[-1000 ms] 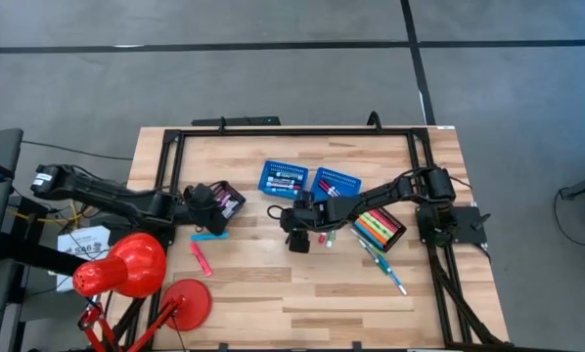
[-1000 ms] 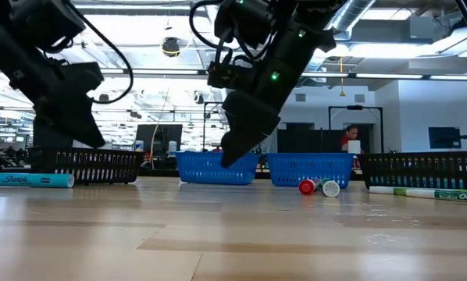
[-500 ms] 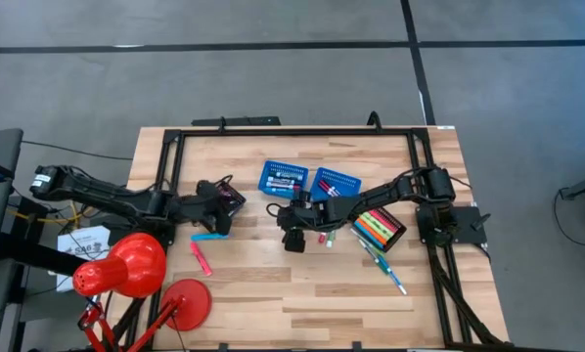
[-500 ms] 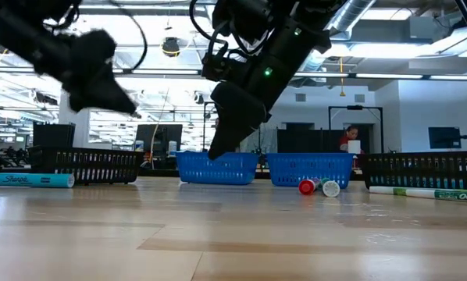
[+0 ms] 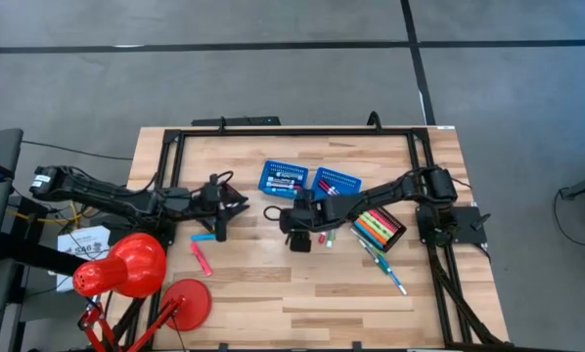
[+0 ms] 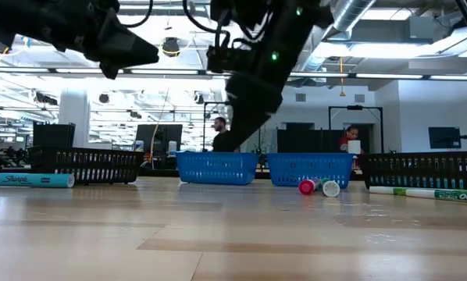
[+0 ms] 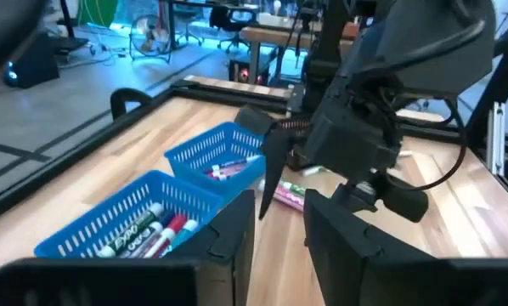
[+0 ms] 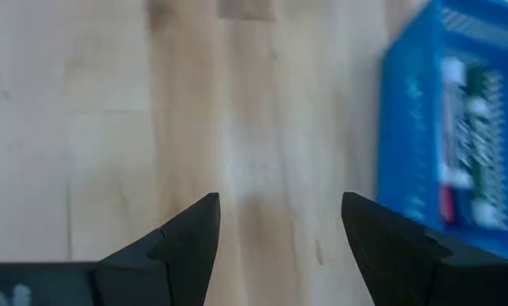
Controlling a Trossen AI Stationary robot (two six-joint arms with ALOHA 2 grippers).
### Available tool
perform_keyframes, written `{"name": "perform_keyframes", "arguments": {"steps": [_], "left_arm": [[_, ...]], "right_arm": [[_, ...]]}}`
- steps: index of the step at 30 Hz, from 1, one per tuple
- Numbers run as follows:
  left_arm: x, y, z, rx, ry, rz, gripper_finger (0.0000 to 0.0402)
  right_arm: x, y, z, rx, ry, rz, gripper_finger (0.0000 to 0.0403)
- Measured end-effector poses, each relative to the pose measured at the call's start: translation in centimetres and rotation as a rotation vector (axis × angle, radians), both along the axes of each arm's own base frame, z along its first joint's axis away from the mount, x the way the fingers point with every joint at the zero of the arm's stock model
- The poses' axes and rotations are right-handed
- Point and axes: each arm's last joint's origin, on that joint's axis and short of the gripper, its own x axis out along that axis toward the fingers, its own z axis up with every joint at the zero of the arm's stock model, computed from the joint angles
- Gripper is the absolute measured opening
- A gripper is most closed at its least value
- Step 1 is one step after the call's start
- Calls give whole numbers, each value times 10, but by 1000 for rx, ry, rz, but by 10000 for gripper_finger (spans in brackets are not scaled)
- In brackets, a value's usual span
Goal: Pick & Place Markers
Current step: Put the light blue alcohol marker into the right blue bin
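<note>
On the left side of the wooden table [image 5: 302, 284], a turquoise marker [image 5: 207, 237] and a pink marker [image 5: 202, 259] lay loose on the boards, near a red lamp [image 5: 126, 266] at the table's edge. The left gripper [image 5: 224, 201] hung high above the table, beside a black tray [image 6: 85, 165]; in its wrist view the two dark fingers [image 7: 228, 242] stood apart with only a narrow gap between them and nothing gripped there.

Toward the middle stood two blue baskets side by side — the left basket [image 5: 284, 178] and the right basket [image 5: 336, 182] — each holding several markers. The right gripper [image 5: 294, 233] hovered over bare wood just in front of the left basket, its fingers [image 8: 186, 242] spread wide and empty; the basket's wall and the pens in it showed just beyond its fingertips. Two capped markers [image 6: 318, 186] lay on the table beside that gripper, in front of the right basket.

Further right, a second black tray [image 5: 382, 228] held a packed row of coloured markers — green, orange, pink among them. Just in front of it more loose markers [image 5: 382, 262] lay on the wood, one of them blue-tipped.
</note>
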Motion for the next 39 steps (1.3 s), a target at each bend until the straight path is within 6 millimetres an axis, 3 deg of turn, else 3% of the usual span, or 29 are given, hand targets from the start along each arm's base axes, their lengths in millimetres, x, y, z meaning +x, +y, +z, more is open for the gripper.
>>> {"name": "perform_keyframes", "arguments": {"steps": [5,12,17,21,25,30,36,39], "left_arm": [[0,3,0,-1,-3,18,100],[0,3,0,-1,-3,18,100],[0,3,0,-1,-3,18,100],[0,3,0,-1,-3,18,100],[0,3,0,-1,-3,18,100],[0,3,0,-1,-2,18,100],[0,3,0,0,5,18,100],[0,3,0,0,4,18,100]], "right_arm": [[-7,-2,13,60,74,-178,239],[-39,5,5,53,293,-431,239],[-60,19,8,-33,446,-473,239],[-78,28,20,-115,518,-515,239],[-99,32,44,-175,497,-600,239],[-130,44,63,16,349,-597,239],[-182,56,42,233,400,-709,239],[-195,62,29,368,432,-806,239]]}}
